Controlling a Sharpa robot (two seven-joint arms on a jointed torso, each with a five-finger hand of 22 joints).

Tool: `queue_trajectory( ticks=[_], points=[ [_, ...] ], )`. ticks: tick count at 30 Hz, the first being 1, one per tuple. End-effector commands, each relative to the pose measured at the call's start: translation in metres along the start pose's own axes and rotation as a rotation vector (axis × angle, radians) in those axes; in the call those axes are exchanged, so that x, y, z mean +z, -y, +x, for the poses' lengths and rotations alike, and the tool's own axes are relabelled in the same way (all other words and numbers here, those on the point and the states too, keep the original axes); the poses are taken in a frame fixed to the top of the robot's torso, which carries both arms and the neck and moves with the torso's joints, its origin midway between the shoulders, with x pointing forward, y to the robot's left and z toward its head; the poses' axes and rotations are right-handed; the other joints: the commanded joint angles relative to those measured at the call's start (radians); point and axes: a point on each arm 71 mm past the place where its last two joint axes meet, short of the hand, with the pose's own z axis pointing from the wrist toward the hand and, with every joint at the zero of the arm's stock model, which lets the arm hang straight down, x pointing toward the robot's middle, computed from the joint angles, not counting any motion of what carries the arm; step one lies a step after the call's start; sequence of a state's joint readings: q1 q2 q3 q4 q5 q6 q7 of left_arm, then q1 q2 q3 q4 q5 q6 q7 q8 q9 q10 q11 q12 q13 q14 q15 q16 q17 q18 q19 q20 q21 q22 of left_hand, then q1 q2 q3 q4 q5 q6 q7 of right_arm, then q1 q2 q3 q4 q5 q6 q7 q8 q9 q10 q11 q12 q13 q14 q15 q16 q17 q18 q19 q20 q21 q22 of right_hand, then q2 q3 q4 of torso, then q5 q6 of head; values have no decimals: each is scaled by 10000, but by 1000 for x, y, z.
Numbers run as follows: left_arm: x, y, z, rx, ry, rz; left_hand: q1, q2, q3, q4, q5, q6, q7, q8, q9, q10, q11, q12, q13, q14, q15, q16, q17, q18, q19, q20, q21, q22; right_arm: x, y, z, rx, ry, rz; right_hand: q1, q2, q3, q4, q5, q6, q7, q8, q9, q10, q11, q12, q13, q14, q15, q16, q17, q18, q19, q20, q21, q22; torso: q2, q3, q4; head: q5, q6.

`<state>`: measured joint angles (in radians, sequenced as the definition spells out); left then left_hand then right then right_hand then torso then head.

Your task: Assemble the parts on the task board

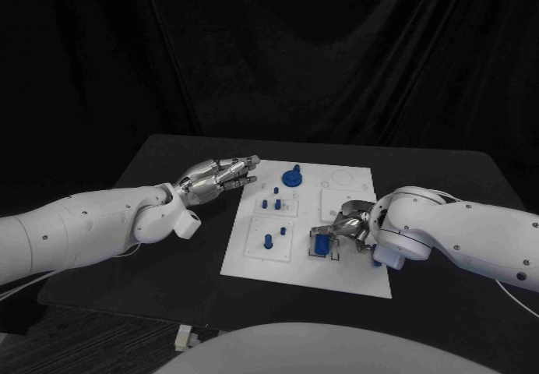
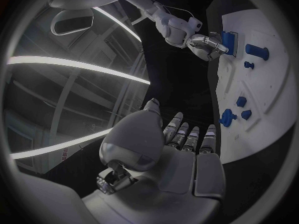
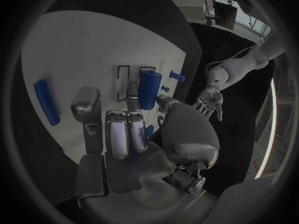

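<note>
Blue part (image 3: 148,88) on its side on task board (image 1: 348,269), gripped by right hand (image 1: 346,228) fingers (image 3: 134,97), left hand (image 1: 216,178) fingers spread, holding nothing

A black table (image 1: 180,167) fills the middle of the head view. Dark folded curtains (image 1: 337,70) hang behind it, across the frame's top. Bright ceiling light strips (image 2: 69,64) arc through the left wrist view's left half.

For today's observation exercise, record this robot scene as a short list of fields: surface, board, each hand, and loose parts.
Surface: black table
Board: white rectangular task board, holding small blue plastic parts
Right hand: grips a blue cylindrical part on its side over the board's near right area
Left hand: holds nothing, fingers apart, at the board's far left edge
Loose part: blue rod lying flat on the board
</note>
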<state>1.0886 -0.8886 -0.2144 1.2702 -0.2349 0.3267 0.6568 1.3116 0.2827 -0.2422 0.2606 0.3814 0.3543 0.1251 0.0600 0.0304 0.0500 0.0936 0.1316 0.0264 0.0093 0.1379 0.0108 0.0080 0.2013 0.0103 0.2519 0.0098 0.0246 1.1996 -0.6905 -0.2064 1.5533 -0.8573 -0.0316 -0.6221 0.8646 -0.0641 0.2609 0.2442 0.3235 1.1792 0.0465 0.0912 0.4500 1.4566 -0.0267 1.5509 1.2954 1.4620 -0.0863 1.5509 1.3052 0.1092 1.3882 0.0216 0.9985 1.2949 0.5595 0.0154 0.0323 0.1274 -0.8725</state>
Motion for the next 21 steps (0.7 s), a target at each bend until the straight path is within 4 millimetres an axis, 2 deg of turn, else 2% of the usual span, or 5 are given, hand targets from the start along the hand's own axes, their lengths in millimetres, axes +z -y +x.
queue_trajectory(
  ticks=[1, 11, 18, 19, 21],
  points=[
    [0, 0, 1, -153, -101, 85, 251, 3, 286, 10, 175, 96, 1, 147, 139, -35, 87, 152, -3, 50, 79, 7, -12, -231, 89, 15, 63, 151, 1, 1, 2, -90, -55, 131, -128, -83, 99, 82, -198, -39, -57, 137, 105, 1142, -55, 199, 2754, 1088, -23, 199, 2656, -8, 54, 21, -152, 1287, 2, -1, 7, 4, -1],
    [0, -1, 1, -171, -121, 44, 258, 3, 291, 6, 179, 92, 5, 147, 138, -35, 92, 154, -3, 51, 86, 9, -11, -233, 91, 22, 64, 154, 1, 1, 3, -171, -162, 142, -340, -206, -94, 221, -565, -61, -45, 121, 100, 1142, -43, 199, 2754, 1088, -14, 199, 2656, -4, 59, 31, -198, 1284, -2, 0, 2, 12, -1],
    [0, -1, 1, -178, -128, 15, 258, 3, 291, 6, 179, 92, 5, 147, 138, -35, 92, 154, -3, 51, 86, 9, -11, -233, 91, 22, 64, 154, 1, 1, 3, -168, -158, 148, -391, -342, -319, 306, -1406, -59, -42, 117, 99, 1142, -38, 199, 2754, 1088, -10, 199, 2656, -2, 73, 36, -237, 1288, -1, -1, 3, 13, -1],
    [0, -1, 1, -180, -130, 12, 258, 3, 291, 6, 179, 92, 5, 147, 138, -35, 92, 154, -3, 51, 86, 9, -11, -233, 91, 22, 64, 154, 1, 1, 3, -164, -153, 148, -433, -376, -404, 371, -1653, -55, -42, 118, 100, 1142, -36, 199, 2754, 1088, -10, 199, 2656, -3, 81, 37, -237, 1292, -1, -1, 4, 12, -1],
    [0, -1, 1, -184, -136, 6, 258, 3, 291, 6, 179, 92, 5, 147, 138, -35, 92, 154, -3, 51, 86, 9, -11, -233, 91, 22, 64, 154, 1, 1, 2, -141, -126, 149, -461, -391, -451, 400, -1771, -52, -41, 118, 100, 1142, -39, 199, 2754, 1088, -9, 199, 2656, -3, 83, 36, -241, 1293, -1, 1, 1, 11, -1]
  ],
)
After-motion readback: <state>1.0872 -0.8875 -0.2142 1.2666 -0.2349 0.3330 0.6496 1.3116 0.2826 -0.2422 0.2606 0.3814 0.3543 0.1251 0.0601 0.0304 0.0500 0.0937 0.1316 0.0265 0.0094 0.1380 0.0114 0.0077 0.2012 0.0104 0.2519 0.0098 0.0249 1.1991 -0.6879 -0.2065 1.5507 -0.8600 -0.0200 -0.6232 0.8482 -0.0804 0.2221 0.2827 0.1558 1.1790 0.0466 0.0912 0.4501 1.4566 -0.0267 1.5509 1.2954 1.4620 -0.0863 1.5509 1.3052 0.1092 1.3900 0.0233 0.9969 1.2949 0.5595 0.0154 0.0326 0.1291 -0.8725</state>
